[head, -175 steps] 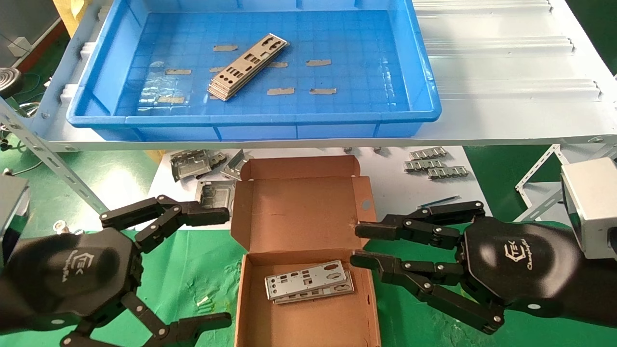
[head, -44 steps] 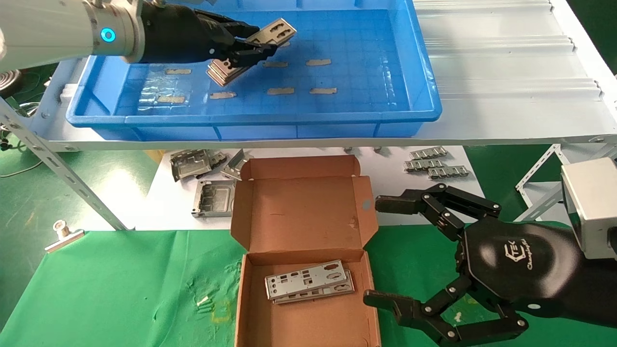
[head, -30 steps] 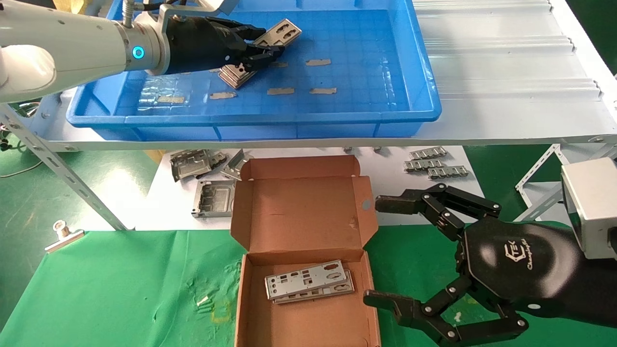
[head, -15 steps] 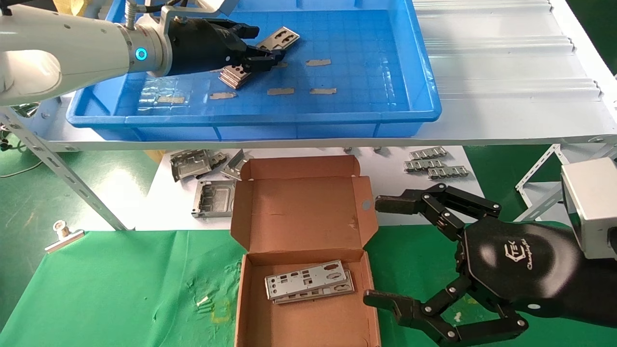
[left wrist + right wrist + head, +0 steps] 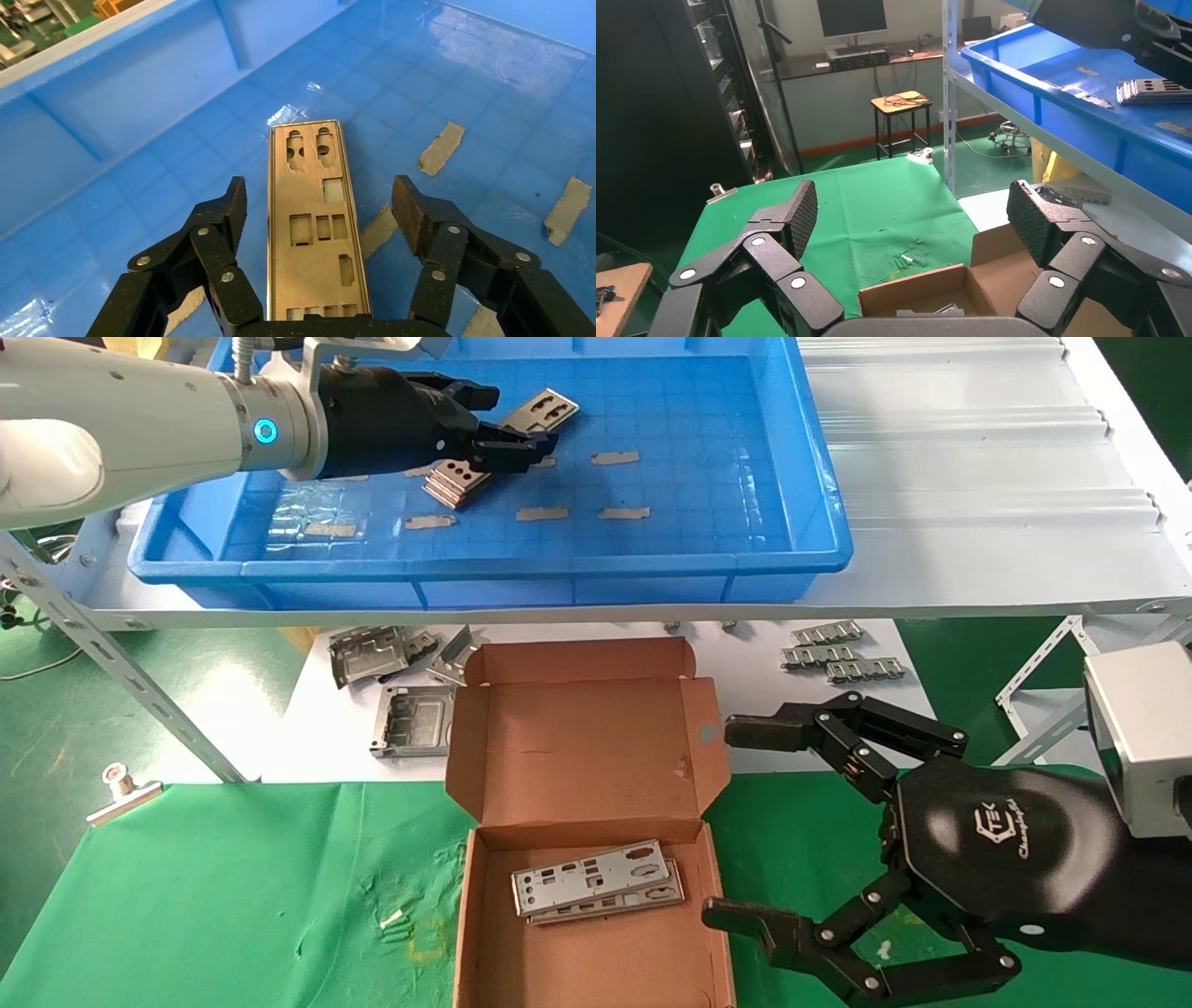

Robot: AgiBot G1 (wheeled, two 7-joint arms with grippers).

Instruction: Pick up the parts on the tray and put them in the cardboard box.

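Two views first, head: my left gripper (image 5: 507,430) has stayed over the parts (image 5: 466,477) in the tray (image 5: 484,565); cardboard box (image 5: 587,961) holds some.
Left wrist: fingers (image 5: 225,210) still wide beside the top plate, nothing gripped.
Right wrist: right gripper (image 5: 912,210) open, parked.
Meaning: grasp pending.

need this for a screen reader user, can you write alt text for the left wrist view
The left tool sits open over a stack of parts, one finger on each long side of the top plate, neither touching it. The stack lies flat on the grid floor of the blue tray, with bits of tan tape stuck nearby.
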